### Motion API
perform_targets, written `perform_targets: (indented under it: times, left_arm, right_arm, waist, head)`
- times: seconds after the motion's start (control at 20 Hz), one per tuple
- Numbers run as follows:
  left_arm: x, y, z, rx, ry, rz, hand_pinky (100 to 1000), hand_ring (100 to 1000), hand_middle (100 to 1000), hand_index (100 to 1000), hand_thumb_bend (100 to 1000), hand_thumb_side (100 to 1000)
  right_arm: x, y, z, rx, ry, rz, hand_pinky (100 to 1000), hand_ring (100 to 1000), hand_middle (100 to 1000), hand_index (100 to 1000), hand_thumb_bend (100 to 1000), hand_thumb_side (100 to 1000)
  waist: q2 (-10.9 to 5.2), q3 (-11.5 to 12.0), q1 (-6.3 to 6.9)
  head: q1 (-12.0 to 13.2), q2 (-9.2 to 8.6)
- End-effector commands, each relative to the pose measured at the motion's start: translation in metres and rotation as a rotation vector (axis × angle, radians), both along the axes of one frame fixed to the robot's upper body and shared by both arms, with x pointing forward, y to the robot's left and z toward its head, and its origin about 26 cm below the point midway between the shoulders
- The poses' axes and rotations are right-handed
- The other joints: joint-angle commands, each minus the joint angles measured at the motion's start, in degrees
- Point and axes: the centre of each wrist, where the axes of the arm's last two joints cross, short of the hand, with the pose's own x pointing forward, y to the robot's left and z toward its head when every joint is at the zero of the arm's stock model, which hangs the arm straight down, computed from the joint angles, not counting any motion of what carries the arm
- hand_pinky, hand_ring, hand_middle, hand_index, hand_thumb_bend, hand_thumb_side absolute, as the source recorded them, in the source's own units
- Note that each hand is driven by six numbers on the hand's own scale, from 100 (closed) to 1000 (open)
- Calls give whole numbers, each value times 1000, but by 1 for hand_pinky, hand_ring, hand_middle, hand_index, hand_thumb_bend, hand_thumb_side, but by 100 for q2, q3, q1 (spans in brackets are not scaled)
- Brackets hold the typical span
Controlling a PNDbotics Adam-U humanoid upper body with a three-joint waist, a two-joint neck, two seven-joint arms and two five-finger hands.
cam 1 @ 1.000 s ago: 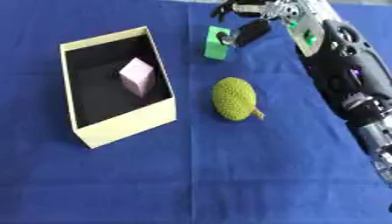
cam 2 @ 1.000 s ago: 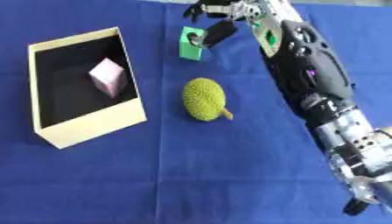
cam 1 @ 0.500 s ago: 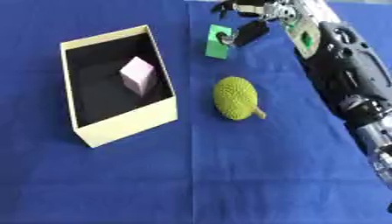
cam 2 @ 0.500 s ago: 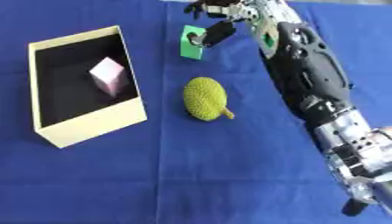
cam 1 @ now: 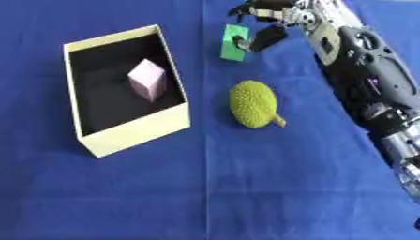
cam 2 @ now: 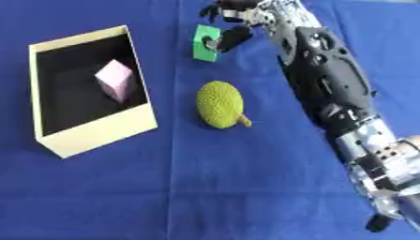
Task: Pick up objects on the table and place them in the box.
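Observation:
A green block (cam 1: 232,43) stands on the blue cloth at the far middle. My right hand (cam 1: 283,13) hovers at it, open: the thumb's tip is in front of the block's near side, and the fingers arch above its far top edge without closing on it. A bumpy yellow-green fruit (cam 1: 252,103) with a short stem lies nearer, below the block. At the left sits the cream box (cam 1: 135,133) with a black inside, and a pale pink cube (cam 1: 147,79) lies in it. The left hand shows in neither view.
My right forearm (cam 2: 328,84) runs from the lower right up to the far middle, passing just right of the fruit. Blue cloth (cam 1: 205,197) covers the whole table.

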Motion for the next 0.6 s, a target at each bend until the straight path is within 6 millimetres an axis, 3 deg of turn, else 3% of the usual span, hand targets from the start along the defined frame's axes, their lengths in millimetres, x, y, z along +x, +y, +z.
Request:
perform_targets:
  times: [0.05,0.6]
  left_arm:
    - [-4,1,8,8,-28,-3,710,819,754,817,222,626]
    - [-3,0,8,4,-28,-9,710,820,754,818,222,628]
  right_arm:
    - [-1,-4,12,8,-14,0,898,949,819,996,100,764]
    - [1,-8,7,-5,4,-14,897,948,822,1000,123,751]
  waist:
    - [-105,6,30]
    - [-84,18,34]
  head:
    - [16,-1]
    - [28,-47]
